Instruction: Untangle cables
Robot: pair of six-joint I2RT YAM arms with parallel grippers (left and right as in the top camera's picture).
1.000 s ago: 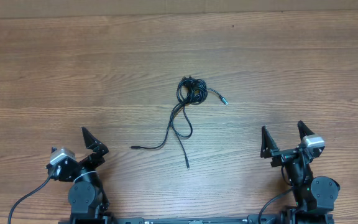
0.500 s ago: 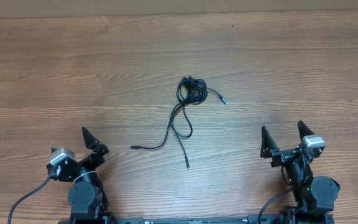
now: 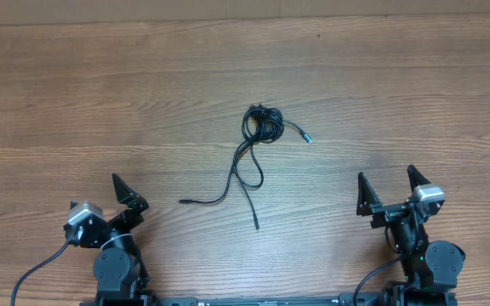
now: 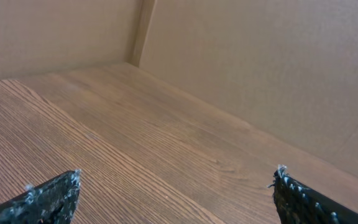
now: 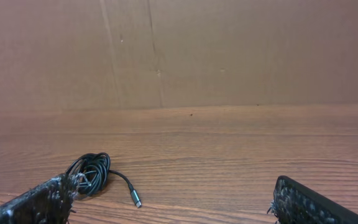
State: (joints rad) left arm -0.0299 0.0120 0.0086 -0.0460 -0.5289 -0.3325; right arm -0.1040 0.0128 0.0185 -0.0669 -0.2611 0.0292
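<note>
Black cables [image 3: 263, 125] are found lying on the wooden table [image 3: 100, 85], near its middle and somewhat toward the far side. Their upper part is bunched into a tight, roughly round knot of overlapping loops. A short strand is led out from the right of that knot and is ended by a bluish tip [image 3: 308, 138]. Several strands are trailed from the underside of the knot toward the robot, and a long narrow loop is formed where they cross. One plug end [image 3: 183, 201] is laid out to the left, and a second plug end [image 3: 257, 227] is pointed toward the near edge.

The left gripper [image 3: 127, 192] is stationed at the near left of the table, well apart from the cables. Its jaws are spread wide and nothing is held between them. In the left wrist view only bare wood and a cardboard wall [image 4: 260, 62] are seen past its fingertips.

The right gripper [image 3: 386, 174] is stationed at the near right, likewise well apart from the cables. Its jaws are spread wide and nothing is gripped. In the right wrist view the knot is seen just beyond its left fingertip, untouched.
</note>
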